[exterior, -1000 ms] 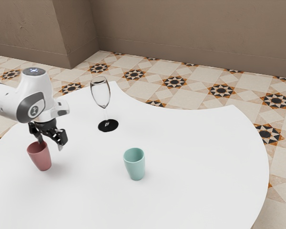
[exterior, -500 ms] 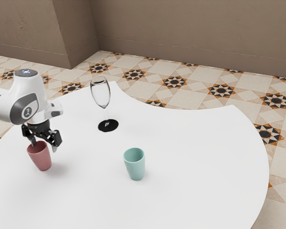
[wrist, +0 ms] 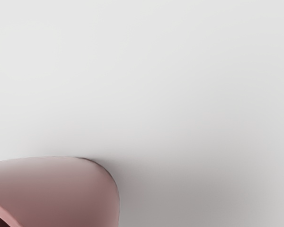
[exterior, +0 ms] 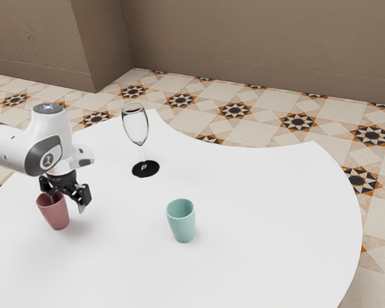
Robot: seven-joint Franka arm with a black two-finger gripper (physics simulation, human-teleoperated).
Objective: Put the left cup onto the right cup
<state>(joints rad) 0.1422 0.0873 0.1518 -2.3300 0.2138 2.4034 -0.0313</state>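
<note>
The gripper point(exterior: 65, 196) is set over the rim of the pink cup point(exterior: 53, 215), with the jaws spread wide and nothing clamped between them. The pink cup is stood upright on the white table point(exterior: 263, 212). The teal cup point(exterior: 180, 220) is seen well apart at its 3 o'clock, and a wine glass point(exterior: 135, 128) at its 2 o'clock.
</note>
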